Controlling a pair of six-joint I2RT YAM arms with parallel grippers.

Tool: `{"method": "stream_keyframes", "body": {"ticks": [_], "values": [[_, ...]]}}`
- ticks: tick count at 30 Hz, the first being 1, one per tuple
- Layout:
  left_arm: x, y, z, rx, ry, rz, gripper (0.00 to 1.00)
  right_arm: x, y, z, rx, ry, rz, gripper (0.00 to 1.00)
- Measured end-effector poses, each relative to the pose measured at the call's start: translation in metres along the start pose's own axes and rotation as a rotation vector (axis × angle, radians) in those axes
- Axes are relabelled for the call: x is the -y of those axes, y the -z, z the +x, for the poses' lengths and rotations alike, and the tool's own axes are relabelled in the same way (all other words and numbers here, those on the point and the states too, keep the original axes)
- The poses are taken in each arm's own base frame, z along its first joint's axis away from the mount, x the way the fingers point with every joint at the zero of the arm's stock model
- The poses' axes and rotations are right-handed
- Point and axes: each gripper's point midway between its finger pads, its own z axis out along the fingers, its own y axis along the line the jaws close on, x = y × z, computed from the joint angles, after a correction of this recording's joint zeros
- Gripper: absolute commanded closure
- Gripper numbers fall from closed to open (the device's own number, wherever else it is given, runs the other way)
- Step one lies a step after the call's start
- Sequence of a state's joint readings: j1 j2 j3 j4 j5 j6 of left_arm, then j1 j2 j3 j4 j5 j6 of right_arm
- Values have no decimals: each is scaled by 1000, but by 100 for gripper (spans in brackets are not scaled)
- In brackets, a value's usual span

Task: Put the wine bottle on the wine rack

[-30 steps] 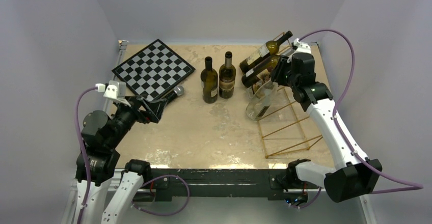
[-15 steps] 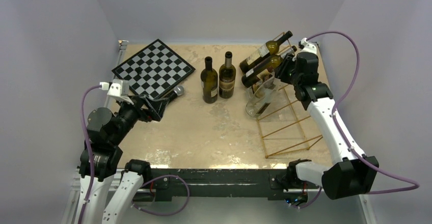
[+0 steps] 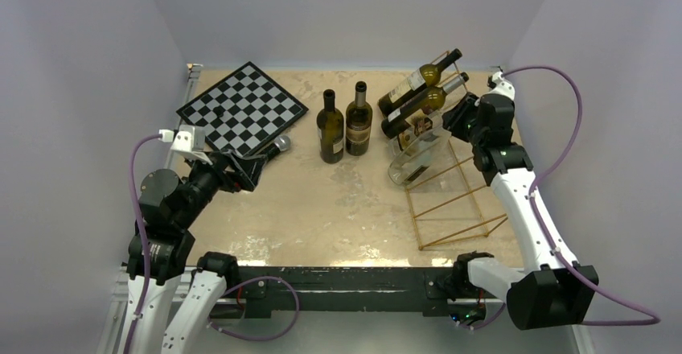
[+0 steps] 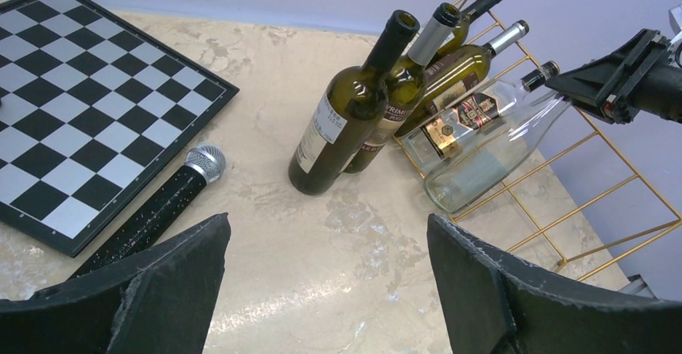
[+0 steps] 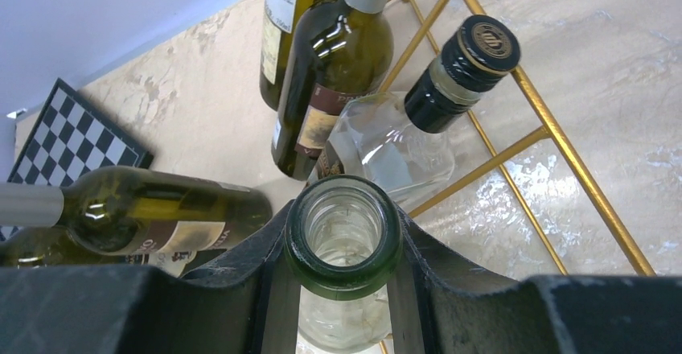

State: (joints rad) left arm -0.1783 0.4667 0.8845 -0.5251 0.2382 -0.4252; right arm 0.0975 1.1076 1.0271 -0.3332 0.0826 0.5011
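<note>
Marble tabletop [image 5: 611, 64] | right wrist only: right pincer [image 5: 343, 225] flanks wine bottle [image 5: 343, 278] mouth

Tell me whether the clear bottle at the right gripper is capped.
Uncapped. The right wrist view looks into the bare, hollow mouth of the clear bottle, between the fingers of the right gripper; no cap or cork shows.

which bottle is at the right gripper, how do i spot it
Find the gold wine rack on the table's right side. Of the four bottles lying in it, take the nearest, the clear bottle. Unlike its capped neighbours, its mouth is open, between the right gripper's fingers.
</note>
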Motion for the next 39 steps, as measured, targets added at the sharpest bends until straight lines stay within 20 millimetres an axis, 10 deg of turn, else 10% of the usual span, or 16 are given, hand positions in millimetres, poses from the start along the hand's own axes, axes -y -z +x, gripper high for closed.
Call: {"method": "stream_keyframes", "body": {"ticks": [28,33,39], "values": [[-6,-2,8,-21,8,-21,4,38,3,-1,47,-125,183,100],[-6,-2,8,-22,9,-22,4,36,0,0,31,-126,177,67],[-7,-2,9,-23,9,-26,4,39,-1,0,28,-145,193,60]]}}
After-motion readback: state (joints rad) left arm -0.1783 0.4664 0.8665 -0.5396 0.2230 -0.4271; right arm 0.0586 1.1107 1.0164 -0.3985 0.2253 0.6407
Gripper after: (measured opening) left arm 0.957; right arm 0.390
